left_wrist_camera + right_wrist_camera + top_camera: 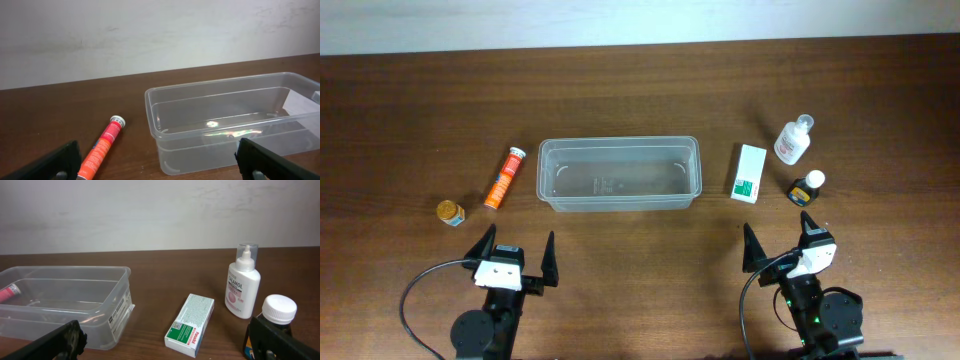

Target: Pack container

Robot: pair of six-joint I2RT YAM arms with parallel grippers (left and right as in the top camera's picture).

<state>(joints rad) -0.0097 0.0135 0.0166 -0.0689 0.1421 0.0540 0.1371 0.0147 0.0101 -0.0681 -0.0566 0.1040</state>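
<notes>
Dark bottle partly behind right tool

1. Light was bright and even from above, and shadows on the table were faint.
2. The container floor showed a small glare spot with a rainbow streak.
3. The left fingers and right fingers were blurred at the frame edges.
4. The overhead view was sharp, but the wall was washed out.
</notes>
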